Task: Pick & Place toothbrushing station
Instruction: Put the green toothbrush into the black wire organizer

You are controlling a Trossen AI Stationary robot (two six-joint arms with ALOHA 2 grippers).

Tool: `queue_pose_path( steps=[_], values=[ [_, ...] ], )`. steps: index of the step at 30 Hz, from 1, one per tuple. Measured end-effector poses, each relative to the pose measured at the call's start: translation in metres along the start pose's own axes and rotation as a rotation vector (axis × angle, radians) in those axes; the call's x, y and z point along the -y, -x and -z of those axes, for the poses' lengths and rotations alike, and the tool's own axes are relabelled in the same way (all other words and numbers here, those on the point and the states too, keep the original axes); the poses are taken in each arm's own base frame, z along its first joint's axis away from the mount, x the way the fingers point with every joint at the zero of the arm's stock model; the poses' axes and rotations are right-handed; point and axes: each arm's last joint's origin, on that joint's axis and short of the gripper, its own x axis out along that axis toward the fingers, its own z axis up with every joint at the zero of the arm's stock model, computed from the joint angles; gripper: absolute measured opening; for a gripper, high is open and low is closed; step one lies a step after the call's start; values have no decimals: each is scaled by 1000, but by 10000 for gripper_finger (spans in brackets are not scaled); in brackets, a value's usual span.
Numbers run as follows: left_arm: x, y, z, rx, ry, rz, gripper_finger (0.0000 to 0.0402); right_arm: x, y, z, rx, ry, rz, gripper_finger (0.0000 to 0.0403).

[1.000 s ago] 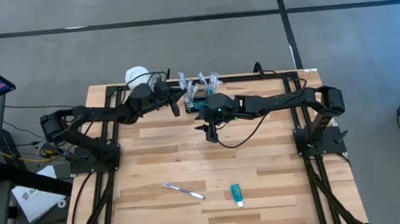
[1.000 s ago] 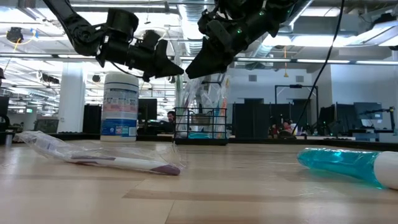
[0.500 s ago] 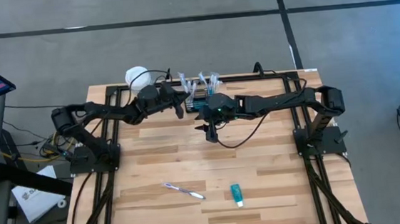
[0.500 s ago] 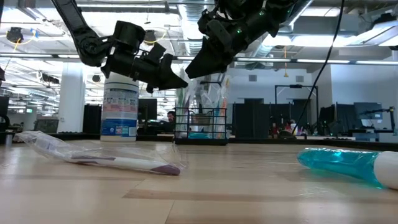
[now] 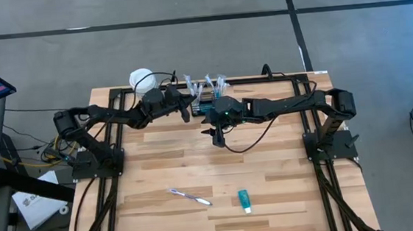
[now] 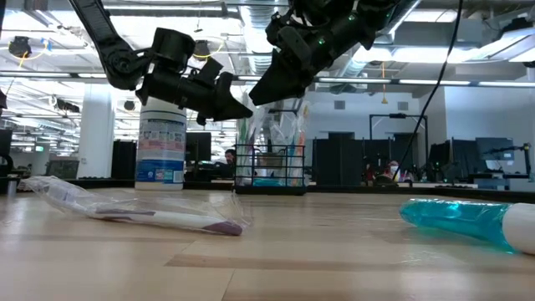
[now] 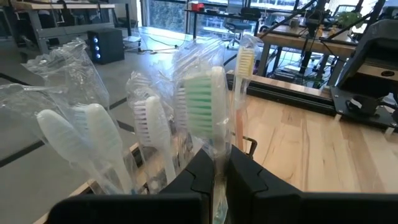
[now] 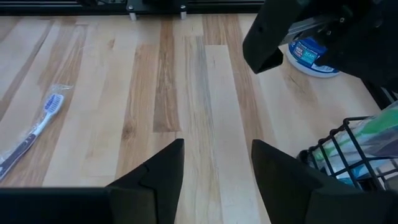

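The black wire-mesh basket point(image 5: 207, 101) stands at the table's far edge, and also shows in the low view point(image 6: 269, 170) and the right wrist view point(image 8: 348, 149). Several plastic-wrapped toothbrushes point(image 7: 149, 124) stand upright in it. My left gripper point(image 7: 221, 180) is at the basket's left side point(image 5: 188, 102), up among the brush heads point(image 6: 242, 107), shut on a green-bristled wrapped toothbrush point(image 7: 202, 106). My right gripper point(image 8: 214, 162) is open and empty, above the table just near of the basket point(image 5: 217, 133). My left gripper pinches the green-bristled toothbrush's wrapped handle point(image 7: 219, 163), just below the bristle head, between its two fingers. The fingers come from the table's left, slanting a little downward, and lie across the handle. The brush stands upright; the fingers hide its lower end.
A white-lidded round canister with a blue label point(image 5: 141, 80) stands left of the basket. A wrapped toothbrush point(image 5: 191, 197) and a teal toothpaste tube point(image 5: 243, 200) lie flat near the table's near edge. Bare wood lies between them and the basket.
My left gripper has gone a little toward the table's right and down, closer to the basket's brush heads, then kept still. My right gripper has stayed in place.
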Motion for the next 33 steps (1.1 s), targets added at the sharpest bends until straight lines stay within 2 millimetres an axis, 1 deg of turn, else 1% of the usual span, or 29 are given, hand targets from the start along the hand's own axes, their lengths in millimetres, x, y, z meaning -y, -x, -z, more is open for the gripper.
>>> queue_pose_path(
  steps=[8, 17, 22, 33],
  values=[
    [-1, 0, 2, -28, -9, -38, 8, -5, 0, 0, 0, 8, -11, 177],
    [4, 0, 4, -42, -23, -33, 7, -5, 0, 0, 0, 7, -10, 175],
    [3, 0, 7, -65, -36, -55, 7, -5, 0, 0, 0, 7, -10, 178],
    [3, 1, 3, -35, -29, -62, 7, -5, 0, -1, 5, 8, -10, 173]
  ],
)
